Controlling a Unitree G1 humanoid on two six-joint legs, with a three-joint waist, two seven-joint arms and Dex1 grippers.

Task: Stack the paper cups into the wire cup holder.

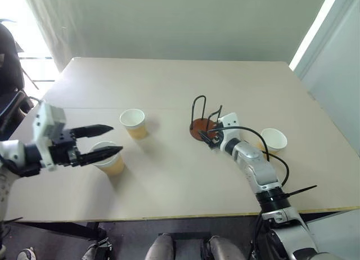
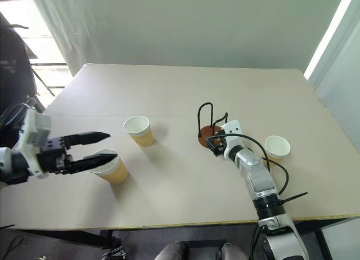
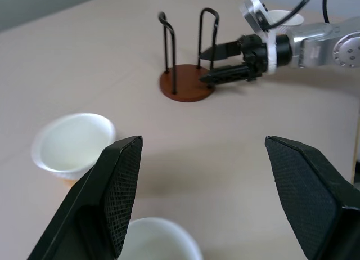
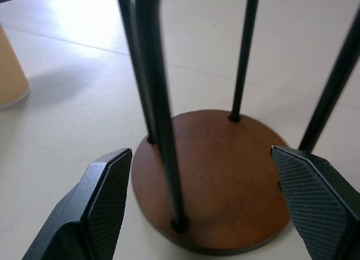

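While the wire cup holder (image 1: 201, 125) is standing empty just right of the table's (image 1: 169, 80) middle, its reddish-brown disc base flat on the surface and its two dark wire loops upright, the right gripper (image 1: 211, 139) is sitting level at the holder's 5 o'clock side, its two black fingers spread apart on either side of the near edge of the base; in the right wrist view the disc is lying between the fingers, and I cannot tell whether they are touching it. The three paper cups are all standing upright on the table with their white mouths up. One cup (image 1: 133, 123) is resting at the holder's 9 o'clock, well apart from it. A second cup (image 1: 107, 158) is sitting at about 8 o'clock from the holder, farther off and nearer the table's front edge. The left gripper (image 1: 100, 140) is hovering right over this cup, pointing toward the holder, its fingers wide apart and gripping nothing, one finger crossing the cup's rim in the head views. The third cup (image 1: 273, 140) is standing at the holder's 4 o'clock, just beyond the right arm.
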